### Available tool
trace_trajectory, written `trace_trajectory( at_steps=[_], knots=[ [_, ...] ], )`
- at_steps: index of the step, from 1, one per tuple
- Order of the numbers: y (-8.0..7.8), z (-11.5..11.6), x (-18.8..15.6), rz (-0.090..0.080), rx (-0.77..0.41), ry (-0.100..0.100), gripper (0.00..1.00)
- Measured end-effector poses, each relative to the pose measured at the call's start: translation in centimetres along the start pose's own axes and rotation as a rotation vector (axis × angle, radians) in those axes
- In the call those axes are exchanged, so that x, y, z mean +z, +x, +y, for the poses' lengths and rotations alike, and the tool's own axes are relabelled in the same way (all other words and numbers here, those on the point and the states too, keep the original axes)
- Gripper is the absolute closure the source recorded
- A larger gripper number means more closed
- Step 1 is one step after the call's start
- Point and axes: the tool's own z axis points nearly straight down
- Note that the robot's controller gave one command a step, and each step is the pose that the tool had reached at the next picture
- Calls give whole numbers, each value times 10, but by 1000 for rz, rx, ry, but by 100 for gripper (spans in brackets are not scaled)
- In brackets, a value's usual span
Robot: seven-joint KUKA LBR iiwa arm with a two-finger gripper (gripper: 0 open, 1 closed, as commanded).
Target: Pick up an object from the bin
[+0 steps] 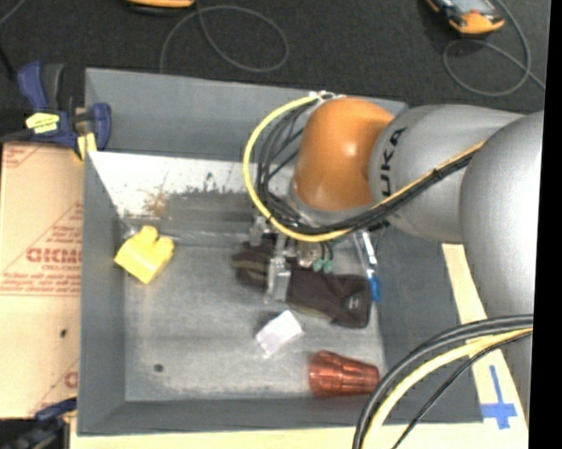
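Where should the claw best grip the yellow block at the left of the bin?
Probably across its wide body, coming from straight above. The yellow block lies alone on the floor of the bin, against its left wall, so only its right side looks free. The small bump at its upper end seems too narrow.

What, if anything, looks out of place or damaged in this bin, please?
Only the bin's back wall stands out: brownish scuffs mark it above the yellow block. Nothing looks spilled or broken.
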Motion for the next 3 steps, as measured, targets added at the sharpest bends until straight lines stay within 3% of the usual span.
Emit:
trace_trajectory(
  at_steps=[1, 2, 3],
  knots=[
    [-3, -31, 9, 9, 10, 0, 0],
    [-9, -51, -7, -8, 34, 0, 0],
    [-16, -61, 35, -3, 65, -2, 0]
  ],
)
